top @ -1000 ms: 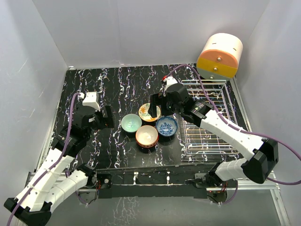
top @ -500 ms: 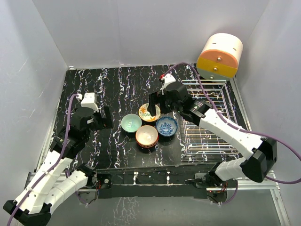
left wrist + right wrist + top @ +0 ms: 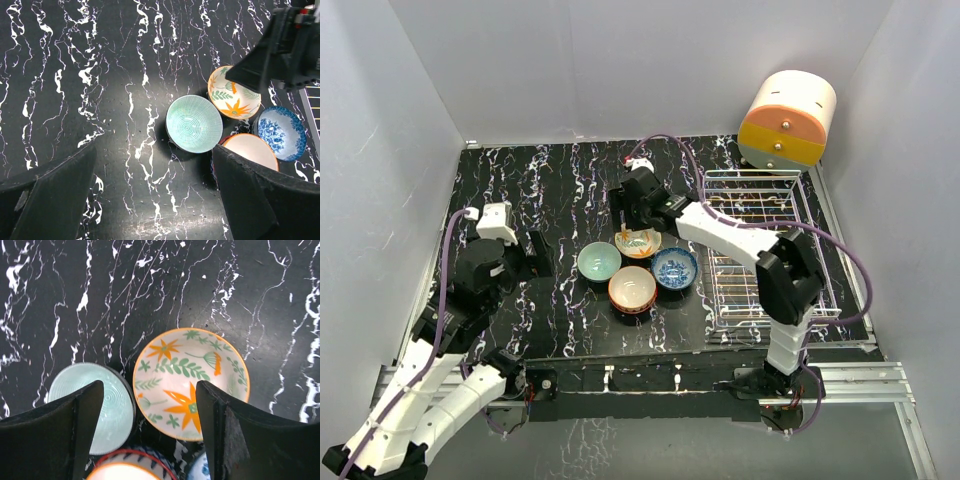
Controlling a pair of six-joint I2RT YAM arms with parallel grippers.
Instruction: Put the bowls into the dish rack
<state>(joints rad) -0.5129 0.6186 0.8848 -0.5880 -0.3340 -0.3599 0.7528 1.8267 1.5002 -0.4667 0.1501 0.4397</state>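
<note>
Four bowls sit clustered mid-table: mint green (image 3: 599, 261), cream with orange flower (image 3: 640, 243), blue-and-white (image 3: 674, 268), red-orange with white inside (image 3: 632, 289). The silver wire dish rack (image 3: 760, 250) stands to their right and holds none of them. My right gripper (image 3: 626, 222) hovers open over the flower bowl (image 3: 190, 382), its fingers (image 3: 222, 440) straddling the bowl's near part, the mint bowl (image 3: 100, 407) to the left. My left gripper (image 3: 535, 255) is open and empty, left of the mint bowl (image 3: 194, 123); its right finger (image 3: 260, 200) covers part of the red-orange bowl (image 3: 250, 150).
A cream-and-orange rounded drawer box (image 3: 787, 120) stands at the back right, behind the rack. Grey walls close the marbled black table (image 3: 550, 180) on three sides. The right arm stretches across the rack's middle.
My right gripper has moved left and back, from the flower bowl's right side to above the bowl. My left arm has drawn back a little toward the left.
</note>
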